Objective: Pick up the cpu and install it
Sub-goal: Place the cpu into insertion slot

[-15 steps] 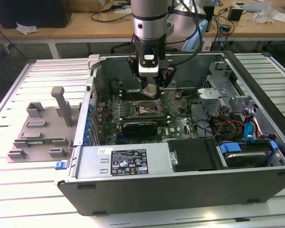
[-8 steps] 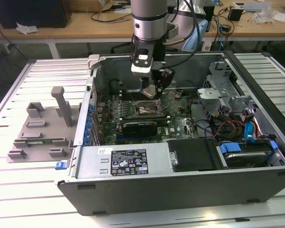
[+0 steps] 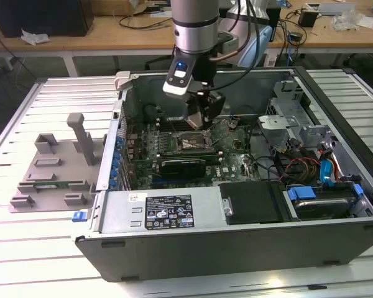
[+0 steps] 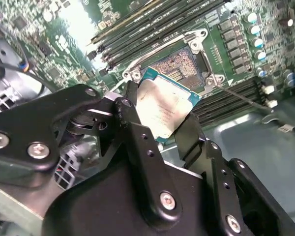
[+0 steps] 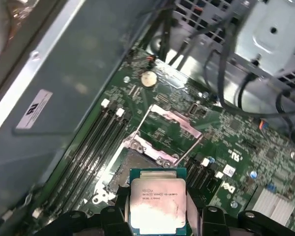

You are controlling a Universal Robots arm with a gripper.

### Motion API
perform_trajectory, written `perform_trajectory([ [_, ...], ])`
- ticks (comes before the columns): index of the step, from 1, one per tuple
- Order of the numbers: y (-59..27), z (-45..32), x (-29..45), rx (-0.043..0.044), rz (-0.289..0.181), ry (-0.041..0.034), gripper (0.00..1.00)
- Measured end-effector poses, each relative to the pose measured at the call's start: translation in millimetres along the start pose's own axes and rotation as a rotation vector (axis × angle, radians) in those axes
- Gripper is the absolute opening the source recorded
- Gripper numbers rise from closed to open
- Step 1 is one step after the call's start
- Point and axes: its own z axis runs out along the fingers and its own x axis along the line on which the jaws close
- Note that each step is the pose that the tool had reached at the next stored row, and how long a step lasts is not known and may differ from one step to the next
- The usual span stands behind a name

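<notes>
The cpu (image 4: pixel 164 105) is a small flat square chip with a shiny silver top, and my gripper (image 4: pixel 161 112) is shut on it by two opposite edges. In the first wrist view the cpu (image 5: pixel 157 204) hangs between the black fingers (image 5: pixel 119 209), just above and to one side of the open motherboard socket (image 5: pixel 128 164). The socket's (image 4: pixel 179 64) metal frame stands open and its contact field is bare. In the exterior view my gripper (image 3: pixel 202 121) is inside the open computer case, directly over the socket (image 3: pixel 189 143).
The grey plastic tray (image 3: pixel 53 167) with upright posts lies on the table at the exterior view's left. The case wall (image 3: pixel 121 124), memory slots (image 4: pixel 152 24), a drive cage (image 3: pixel 286 105) and loose cables (image 3: pixel 298 164) surround the socket.
</notes>
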Motion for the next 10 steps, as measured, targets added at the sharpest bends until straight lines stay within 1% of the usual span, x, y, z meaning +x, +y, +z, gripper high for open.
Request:
perform_trajectory([
  [2,0.0,0.2,0.0,0.0010,0.039,-0.0030,0.55],
  [5,-0.1,0.8,0.0,0.0037,0.148,-0.0110,0.55],
  [10,-0.1,1.4,0.0,0.0061,0.247,-0.0184,0.55],
])
